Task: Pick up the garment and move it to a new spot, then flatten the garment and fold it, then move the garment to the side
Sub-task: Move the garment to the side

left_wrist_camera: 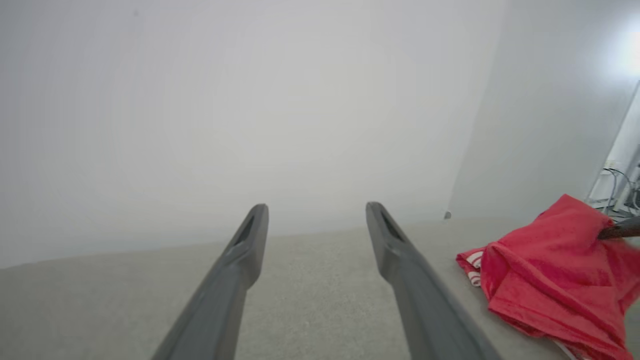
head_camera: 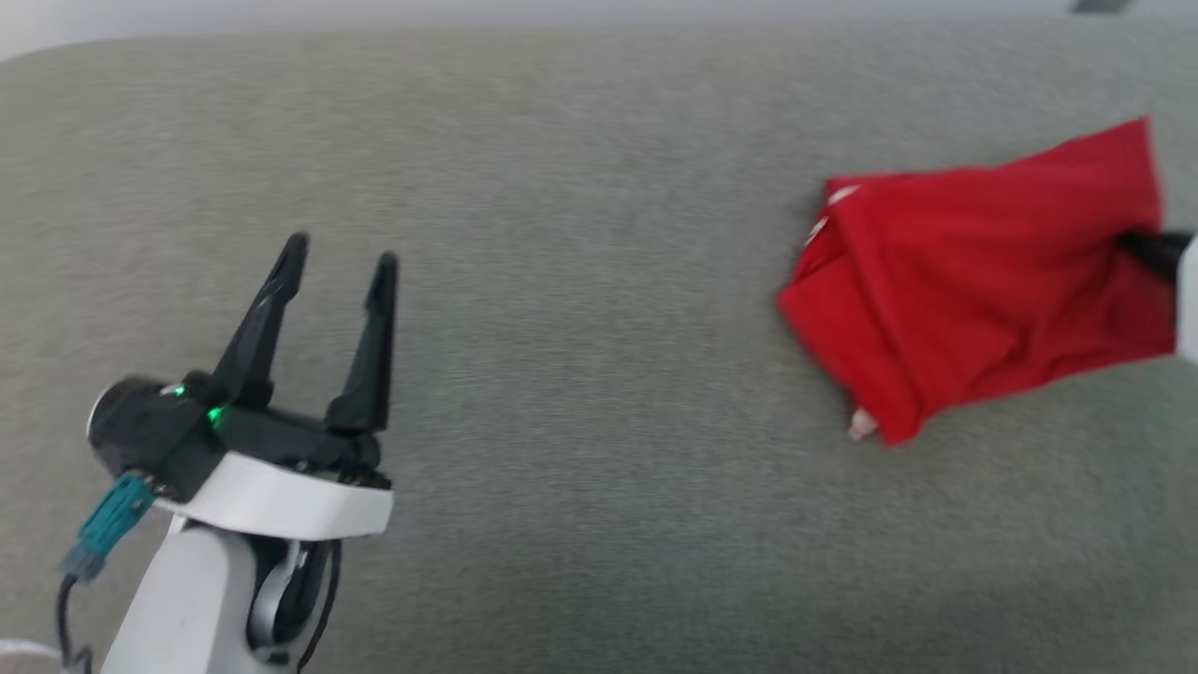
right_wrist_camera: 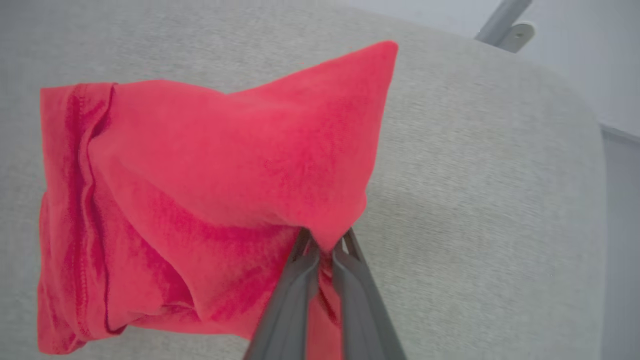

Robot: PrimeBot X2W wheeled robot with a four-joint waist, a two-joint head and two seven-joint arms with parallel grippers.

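Your garment is thin, limp knit cloth: light, and it will sag and bunch wherever it is not supported. It won't slip much on the grey cloth-covered counter, so expect it to drag and wrinkle rather than slide. Nothing about it is fragile, but a pinch through only one layer can let the rest unfold as you move. Hems, corners and the striped trim make the surest holds, since the doubled cloth there gives the fingers more to bite.

In the head view the garment sits toward 3 o'clock on the counter, bunched into a rough wedge. Your right gripper has its fingers pressed together on a gather of red cloth. Seen from the right wrist, the garment fans away from the tips toward 10 o'clock, with one corner peaking at about 1 o'clock. How many layers are in that pinch you cannot tell. From the left wrist, the cloth rises to the dark finger, and its low edge seems to rest on the counter.

Your left gripper is at 8 o'clock in the head view, fingers spread and holding nothing, with the garment well apart from it at its 3 o'clock.
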